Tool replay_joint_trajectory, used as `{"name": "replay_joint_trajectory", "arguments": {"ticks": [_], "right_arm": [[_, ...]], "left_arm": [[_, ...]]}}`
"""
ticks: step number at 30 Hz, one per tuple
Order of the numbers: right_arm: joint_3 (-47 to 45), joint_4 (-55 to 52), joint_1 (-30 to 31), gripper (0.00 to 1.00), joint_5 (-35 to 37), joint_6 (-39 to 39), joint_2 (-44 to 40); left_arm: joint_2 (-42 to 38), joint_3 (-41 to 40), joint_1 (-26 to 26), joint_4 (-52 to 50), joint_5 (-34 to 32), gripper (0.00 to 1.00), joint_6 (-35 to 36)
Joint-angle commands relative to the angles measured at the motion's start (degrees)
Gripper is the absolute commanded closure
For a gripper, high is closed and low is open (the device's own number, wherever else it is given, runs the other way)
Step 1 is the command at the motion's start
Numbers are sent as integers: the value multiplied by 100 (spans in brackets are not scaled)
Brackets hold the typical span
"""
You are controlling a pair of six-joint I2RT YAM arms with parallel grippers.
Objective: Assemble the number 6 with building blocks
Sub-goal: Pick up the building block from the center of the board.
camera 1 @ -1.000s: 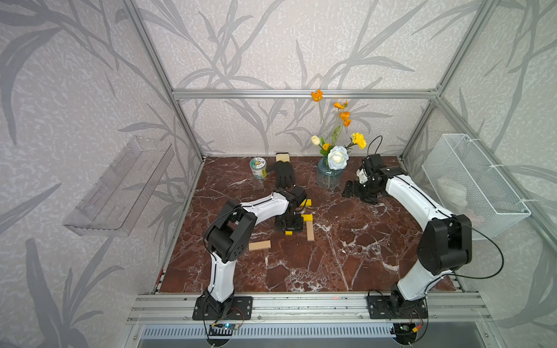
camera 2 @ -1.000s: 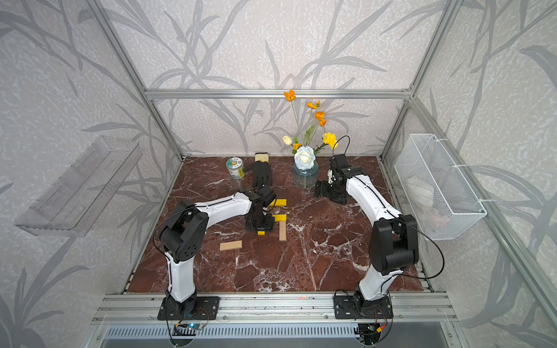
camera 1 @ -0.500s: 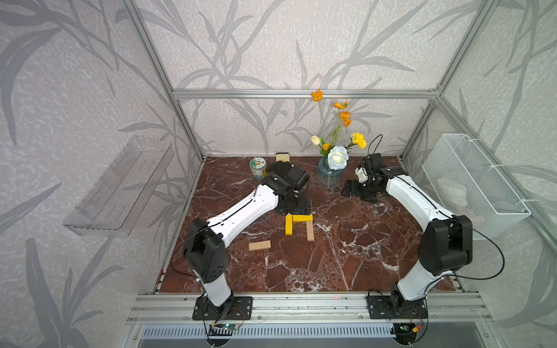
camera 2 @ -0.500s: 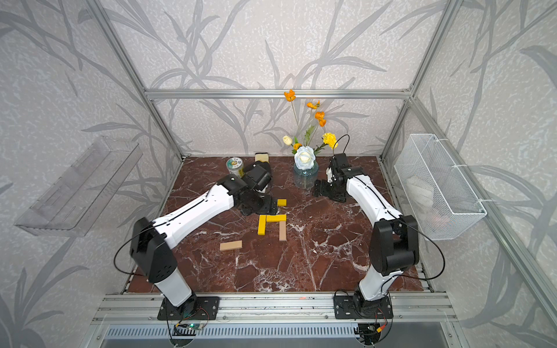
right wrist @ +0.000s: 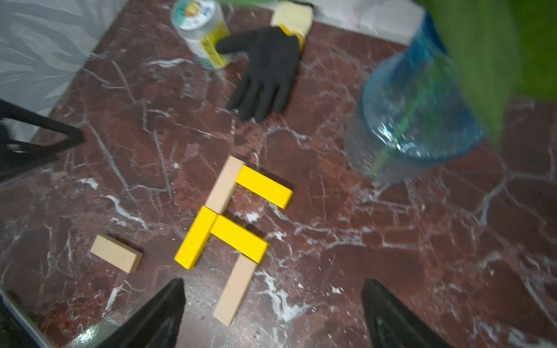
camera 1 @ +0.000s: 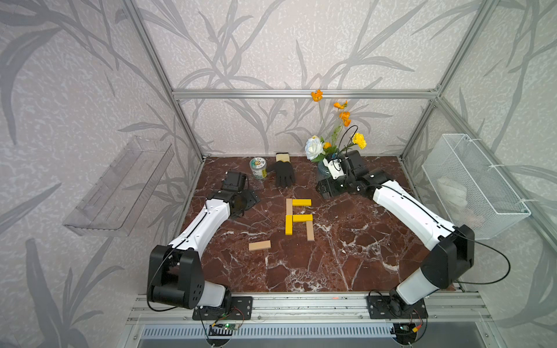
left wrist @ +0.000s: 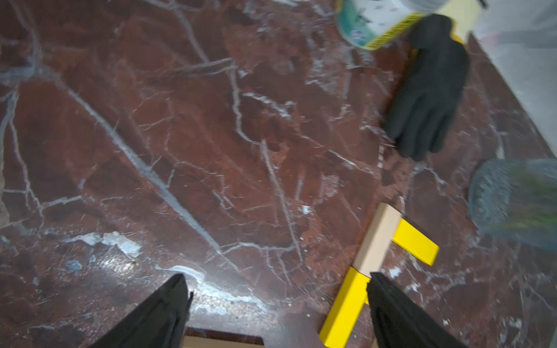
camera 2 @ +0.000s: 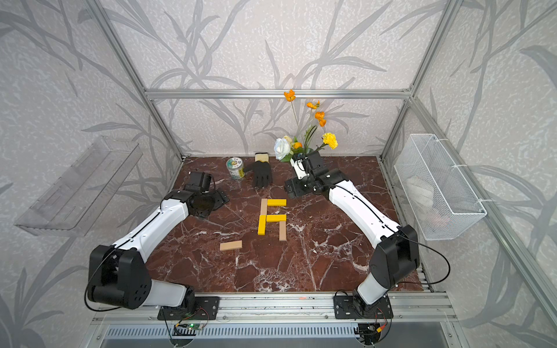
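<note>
Building blocks (camera 1: 302, 217) lie near the middle of the marble tabletop (camera 1: 346, 259), and from where I stand the number 6 (camera 2: 262, 224) looks one piece short of done: five of the six bars are down. An upper tan bar (camera 1: 289, 205) and a lower yellow bar (camera 1: 289, 224) sit end to end as the left spine. A top yellow bar (camera 1: 301, 202) runs rightward from the head of that spine, a middle yellow bar (camera 1: 302, 217) does the same halfway down, and a right tan bar (camera 1: 309, 231) drops from the far end of the middle one. The joints look touching or very nearly so. The bottom stroke is missing, so the lower loop stands open toward the robot's base. A loose tan bar (camera 1: 259, 245) lies flat on the left of the figure, apart from it and already turned roughly crosswise; I take it for the last piece. Neither arm holds anything: the left gripper (left wrist: 276, 277) hangs off to the left of the figure, jaws spread wide over bare marble, and the right gripper (right wrist: 272, 282) sits back by the vase (right wrist: 422, 99), jaws wide and empty too. What remains, as I judge it, is fetching that loose bar and laying it across the feet of the lower yellow bar and the right tan bar.
</note>
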Motion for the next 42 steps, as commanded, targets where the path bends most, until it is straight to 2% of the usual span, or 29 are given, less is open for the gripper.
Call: {"name": "replay_joint_trajectory", "arguments": {"ticks": [1,4,8,11,15,19,26,38,42], "right_arm": [[413,212,603,9,-378,-612,318],[832,124,1249,9,-801,-1261,935],[1095,260,1831,9,-1649,-2407,1580],[1359,-30,2142,11,-2143,-3414,2063],[1759,-534,2509,12,-1999,-4154,2737],[1755,-298,2756,14,-1741,-4194,3057],[2047,-573,2995,20,-1494,-4417,3608],[2530,-722,3051,24,-506,-4042,4250],[2657,-758,3050,24,-375,-4004,4377]], "left_arm": [[277,-543,500,1195,719,6,-796],[660,-576,656,1632,1106,7,-1084],[1000,-206,784,1416,1108,7,-808],[1085,-151,998,1378,1150,7,-708],[1151,-175,1362,1382,1283,7,-687],[1147,-191,1592,1335,1397,7,-597],[1124,-315,1797,1276,1509,7,-496],[1064,-348,1998,1106,1647,7,-208],[1038,-381,2029,1077,1682,7,-138]]}}
